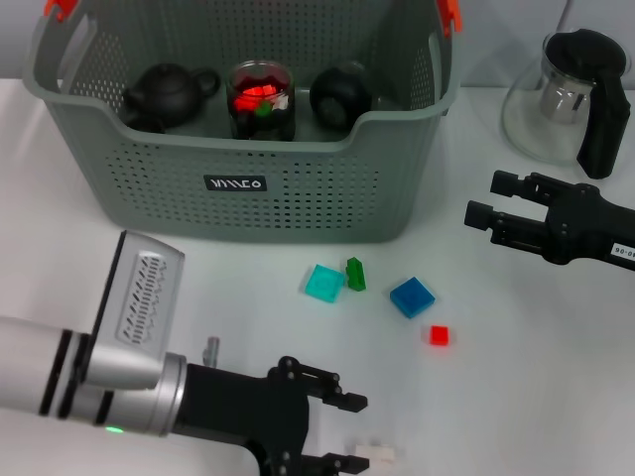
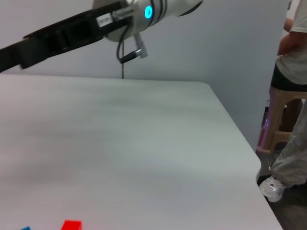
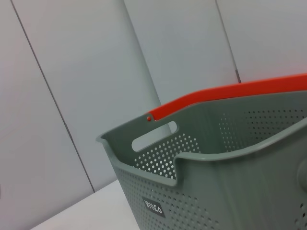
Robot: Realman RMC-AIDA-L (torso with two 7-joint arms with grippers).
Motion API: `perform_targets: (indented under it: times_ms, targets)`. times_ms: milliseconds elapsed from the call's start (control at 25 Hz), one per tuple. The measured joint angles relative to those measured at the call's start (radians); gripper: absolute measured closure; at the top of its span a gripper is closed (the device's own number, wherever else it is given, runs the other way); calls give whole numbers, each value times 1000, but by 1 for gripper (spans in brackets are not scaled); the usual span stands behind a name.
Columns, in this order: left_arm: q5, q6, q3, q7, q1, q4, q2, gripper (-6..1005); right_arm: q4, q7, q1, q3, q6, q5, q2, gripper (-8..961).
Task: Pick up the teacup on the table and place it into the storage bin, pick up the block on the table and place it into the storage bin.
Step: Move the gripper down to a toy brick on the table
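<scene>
Here, perforated grey storage bin (image 1: 248, 188).

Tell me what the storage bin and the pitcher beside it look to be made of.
The storage bin looks like matte grey moulded plastic: perforated walls, with orange clips at the handles. The pitcher appears to be clear glass, see-through and glossy, with a black handle, probably plastic.

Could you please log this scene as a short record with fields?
storage bin: grey perforated basket at the table's far side
in bin: two dark teapots, glass cup with red contents
blocks on table: cyan, green, blue, red, white
left tool: open, near the white block
right tool: open, beside the glass pitcher
</scene>
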Motion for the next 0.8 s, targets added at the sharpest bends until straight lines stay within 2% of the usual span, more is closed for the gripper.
perform_targets:
  times_ms: [440, 800]
  targets:
    - [-82, -132, 50, 182, -21, -147, 0, 492, 0, 0, 1, 0, 3, 0, -2, 147]
    - [-86, -198, 97, 197, -34, -182, 0, 546, 0, 0, 1, -1, 11, 0, -2, 147]
